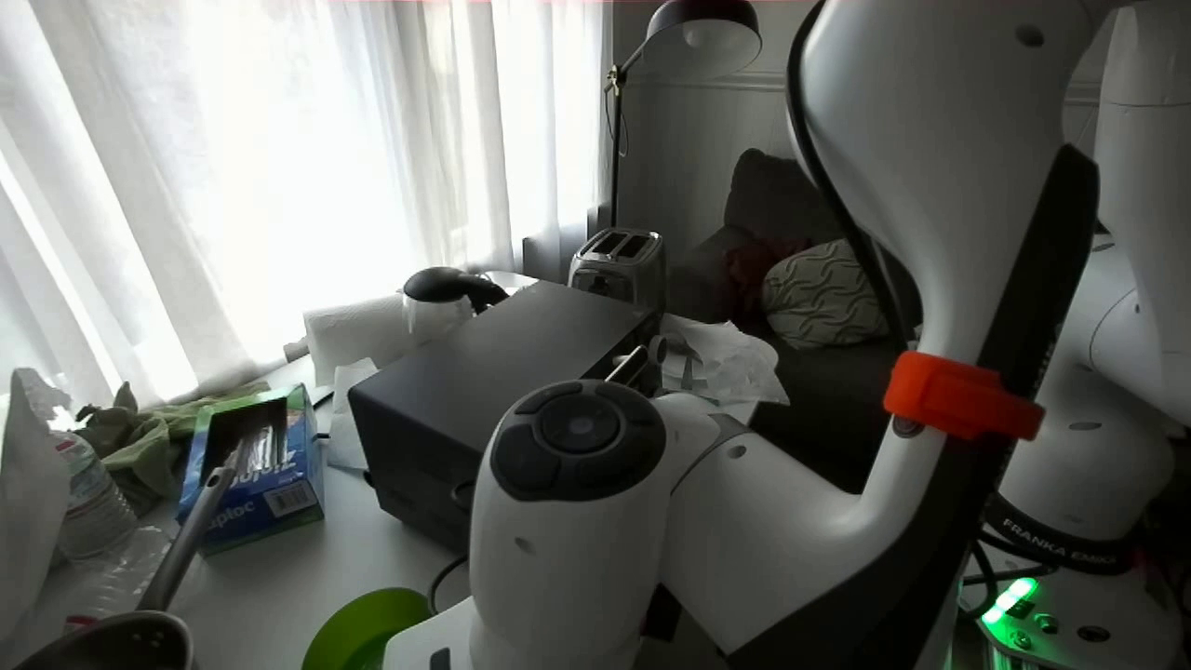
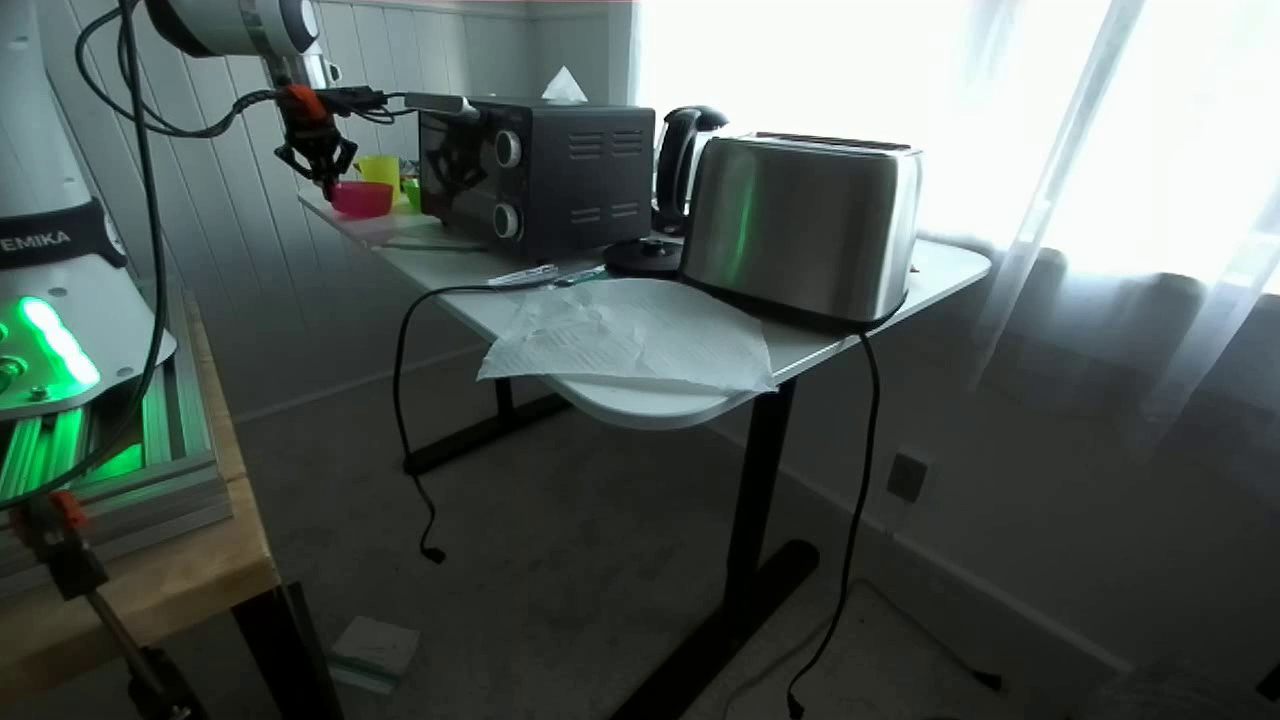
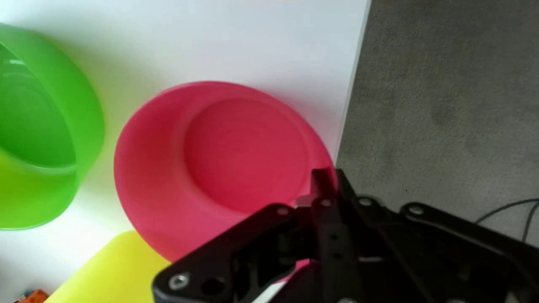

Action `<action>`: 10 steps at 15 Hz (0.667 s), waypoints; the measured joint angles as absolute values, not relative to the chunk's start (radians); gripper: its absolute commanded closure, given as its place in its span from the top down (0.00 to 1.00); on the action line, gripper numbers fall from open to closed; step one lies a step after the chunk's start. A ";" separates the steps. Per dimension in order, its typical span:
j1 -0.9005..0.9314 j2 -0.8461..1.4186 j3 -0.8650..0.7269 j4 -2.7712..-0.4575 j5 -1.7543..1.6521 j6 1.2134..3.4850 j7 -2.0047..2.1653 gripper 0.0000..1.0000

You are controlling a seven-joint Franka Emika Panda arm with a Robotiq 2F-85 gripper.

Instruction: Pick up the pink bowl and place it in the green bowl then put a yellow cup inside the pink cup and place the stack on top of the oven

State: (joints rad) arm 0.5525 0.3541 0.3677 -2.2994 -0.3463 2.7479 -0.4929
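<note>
In the wrist view, the edges cut off the green bowl [image 3: 46, 126] and yellow cup [image 3: 113, 271]; black fingers [image 3: 323, 185] hide some of the pink bowl [image 3: 240, 155].

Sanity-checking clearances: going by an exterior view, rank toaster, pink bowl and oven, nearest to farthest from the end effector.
1. Pink bowl: rim held by the end effector.
2. Oven: right of the bowl in that view.
3. Toaster: rightmost, past the oven.

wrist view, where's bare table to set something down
Widest patch: the white table across the top, bordered by green bowl, pink bowl and its own right edge. A narrower one, lower left, lies between green bowl and yellow cup. Crowded: the bottom, where yellow cup, pink bowl and gripper overlap in view.
</note>
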 measured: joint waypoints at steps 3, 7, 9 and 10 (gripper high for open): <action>0.546 0.323 0.368 -2.302 -0.347 2.710 -0.475 0.01; 0.510 0.245 0.367 -2.320 -0.352 2.614 -0.471 0.01; 0.486 0.201 0.367 -2.339 -0.352 2.600 -0.471 0.01; 0.476 0.181 0.367 -2.346 -0.352 2.600 -0.471 0.01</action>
State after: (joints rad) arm 0.4760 0.1811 0.3672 -2.3465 -0.3521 2.6000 -0.4713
